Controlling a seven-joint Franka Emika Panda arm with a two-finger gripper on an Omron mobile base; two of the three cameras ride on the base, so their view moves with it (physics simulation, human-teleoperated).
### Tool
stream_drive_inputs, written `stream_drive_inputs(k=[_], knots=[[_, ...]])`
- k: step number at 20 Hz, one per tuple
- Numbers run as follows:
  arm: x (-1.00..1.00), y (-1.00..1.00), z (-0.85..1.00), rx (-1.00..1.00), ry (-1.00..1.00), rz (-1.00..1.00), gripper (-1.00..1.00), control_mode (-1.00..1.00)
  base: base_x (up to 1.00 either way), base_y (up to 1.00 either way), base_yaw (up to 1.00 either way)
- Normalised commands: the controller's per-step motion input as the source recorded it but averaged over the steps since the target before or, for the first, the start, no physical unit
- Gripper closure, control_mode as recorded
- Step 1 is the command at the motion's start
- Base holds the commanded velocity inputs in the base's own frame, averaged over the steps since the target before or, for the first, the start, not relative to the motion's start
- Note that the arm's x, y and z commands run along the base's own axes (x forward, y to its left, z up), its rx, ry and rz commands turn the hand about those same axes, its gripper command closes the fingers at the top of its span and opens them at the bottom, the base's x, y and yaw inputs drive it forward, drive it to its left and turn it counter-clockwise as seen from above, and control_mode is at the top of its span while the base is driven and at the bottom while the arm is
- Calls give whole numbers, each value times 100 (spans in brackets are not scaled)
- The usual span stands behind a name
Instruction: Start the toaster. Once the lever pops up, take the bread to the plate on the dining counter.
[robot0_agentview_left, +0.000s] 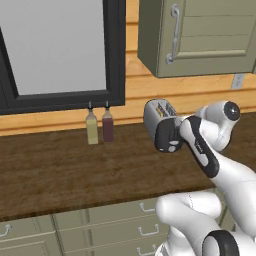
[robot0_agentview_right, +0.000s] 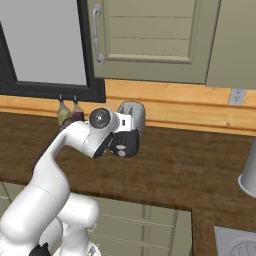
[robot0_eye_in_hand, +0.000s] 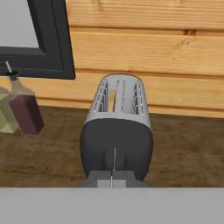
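So the toaster (robot0_eye_in_hand: 117, 131) sits on the dark wood counter (robot0_agentview_left: 60, 175) right up against the light plank wall, dead centre in the hand view, with its black end panel facing the camera and the silver slotted top behind it. In the left slot there's a pale tan sliver poking up, which looks like the bread (robot0_eye_in_hand: 112, 99), though it's too thin to say much more. The tool (robot0_eye_in_hand: 112, 178) is at the bottom middle of the hand view, just in front of the black panel's lower edge, and its two tips are pressed together with nothing pinched between them; I can't tell if they actually touch the toaster. In the left base view the toaster (robot0_agentview_left: 161, 125) is right of centre with the white arm curling up from the lower right and the wrist covering its right side; in the right base view the toaster (robot0_agentview_right: 131, 125) is mid-frame, partly behind the wrist. Two slim bottles stand well left of the toaster under the black-framed window (robot0_agentview_left: 60, 50): a yellowish bottle (robot0_agentview_left: 92, 127) and a dark red bottle (robot0_agentview_left: 107, 125), just beside each other. A grey-green wall cabinet (robot0_agentview_left: 200, 35) hangs at the upper right of the left base view, and drawers with handles run below the counter.
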Motion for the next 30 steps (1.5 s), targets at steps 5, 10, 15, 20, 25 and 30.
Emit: stream_drive_inputs(k=[5,10,15,20,25,30], knots=[[0,11,48,-3,2,-10,100,-100,0,0,0],[5,20,17,0,1,-12,100,-100,0,0,0],[19,26,0,0,0,-11,100,-100,0,0,0],[23,21,0,-1,4,-7,100,-100,0,0,0],[28,9,0,-1,5,-4,100,-100,0,0,0],[44,21,0,-4,1,-2,-100,-100,0,0,0]])
